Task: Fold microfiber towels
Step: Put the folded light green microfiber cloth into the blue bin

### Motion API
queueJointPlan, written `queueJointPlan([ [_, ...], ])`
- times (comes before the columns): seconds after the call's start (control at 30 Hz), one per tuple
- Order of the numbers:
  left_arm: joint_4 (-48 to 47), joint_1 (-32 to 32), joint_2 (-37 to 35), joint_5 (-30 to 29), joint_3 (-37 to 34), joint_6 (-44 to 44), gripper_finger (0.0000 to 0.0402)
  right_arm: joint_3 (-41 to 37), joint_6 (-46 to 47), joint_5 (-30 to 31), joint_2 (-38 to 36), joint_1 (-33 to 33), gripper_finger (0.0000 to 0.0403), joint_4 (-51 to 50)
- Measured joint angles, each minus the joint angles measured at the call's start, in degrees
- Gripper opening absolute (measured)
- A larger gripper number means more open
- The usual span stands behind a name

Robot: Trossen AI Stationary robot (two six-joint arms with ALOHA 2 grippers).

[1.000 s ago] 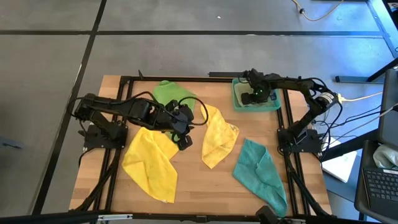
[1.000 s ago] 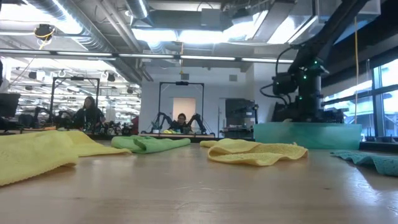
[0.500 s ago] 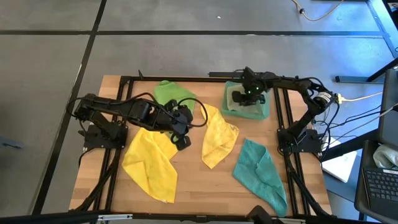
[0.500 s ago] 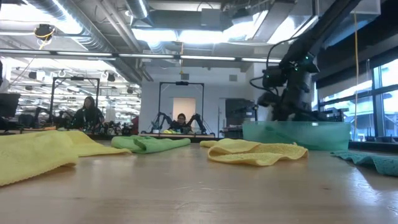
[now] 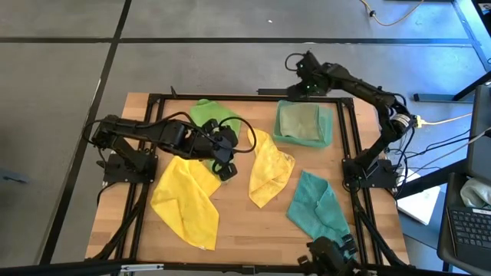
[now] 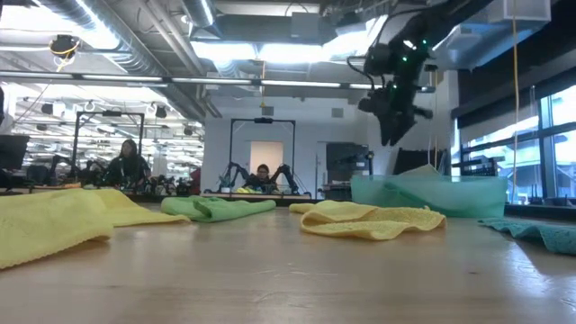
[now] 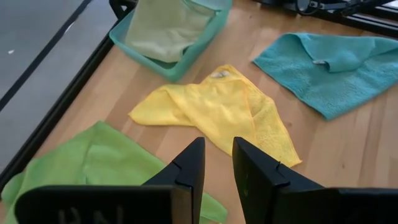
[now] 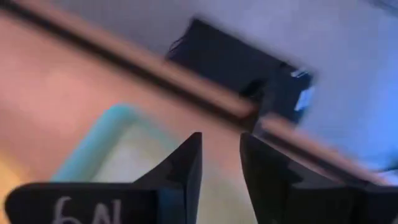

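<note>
Four towels (image 5: 186, 201) on table (image 5: 245, 234), right gripper (image 5: 294, 63) above tray (image 5: 330, 125)

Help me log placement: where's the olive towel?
In the high view, the olive towel lies in the tray at the table's far right, beside a yellow towel.

Bright, even overhead light; ceiling lamps (image 6: 270, 49) glare; right wrist view is blurred, probably by motion.
</note>
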Motion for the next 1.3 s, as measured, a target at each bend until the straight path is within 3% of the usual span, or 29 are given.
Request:
queueJointPlan([
  [0.07, 0.1, 0.5, 0.0, 0.0, 0.0, 0.1, 0.0073, 0.2, 0.1, -0.7, 0.3, -1.8, 0.0107, -0.2],
  [0.23, 0.3, 1.9, 0.0, 0.0, 0.0, 0.1, 0.0073, -3.7, 5.6, -11.1, 3.4, -5.1, 0.0101, -3.1],
  [0.37, 0.6, 2.3, 0.0, 0.0, 0.0, 0.1, 0.0073, -7.6, 4.1, -16.8, 4.4, -5.2, 0.0095, -5.2],
  [0.6, 0.6, 2.3, 0.0, 0.4, 0.0, 0.0, 0.0073, -11.8, 0.7, -4.4, 4.4, -5.8, 0.0081, -8.0],
  [1.1, 0.6, 1.7, 0.0, 0.5, 0.0, -2.8, 0.0073, -22.8, -1.6, -4.7, 4.4, -6.6, 0.0075, 3.0],
  [1.3, 0.6, 1.2, 0.0, 1.6, 0.0, -3.3, 0.0073, -21.8, -3.1, -4.2, 3.1, -6.6, 0.0075, 0.0],
])
